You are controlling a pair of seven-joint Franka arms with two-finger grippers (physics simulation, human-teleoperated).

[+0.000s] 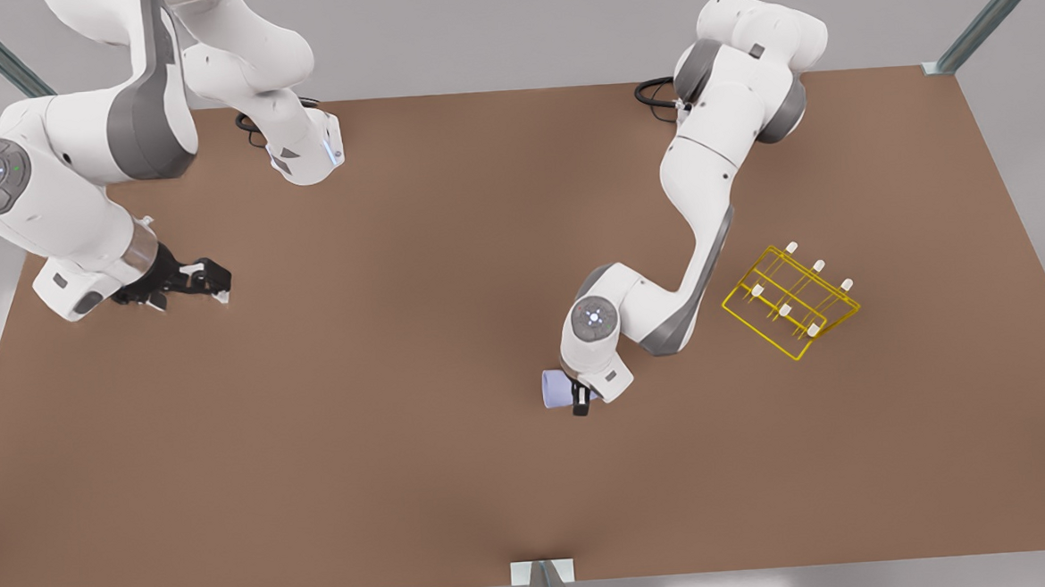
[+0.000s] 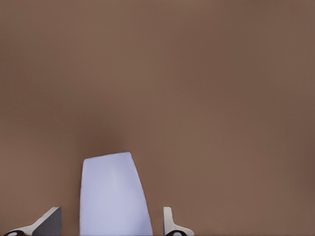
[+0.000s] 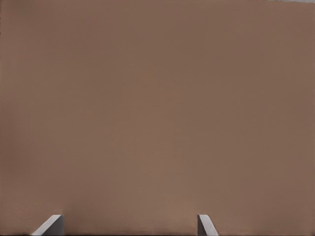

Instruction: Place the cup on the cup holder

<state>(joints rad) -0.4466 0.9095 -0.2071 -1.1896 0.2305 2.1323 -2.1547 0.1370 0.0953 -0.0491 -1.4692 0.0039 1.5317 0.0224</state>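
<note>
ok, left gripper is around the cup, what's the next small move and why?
Probably close the left gripper. Its fingers straddle the small lavender-blue tapered cup, with a gap visible on each side, so nothing is gripped yet. The yellow wire cup holder stands apart on the brown table. The right gripper waits open.

My left arm, on the front view's right, reaches out from its base, folds at the elbow and points its wrist down at the table, the left gripper low and close to the surface. In the left wrist view its fingers stand apart on either side of the cup, with a gap showing on each side. My right arm, on the front view's left, waits bent well above the table, the right gripper pointing sideways, its fingers spread wide with nothing between them.
</note>
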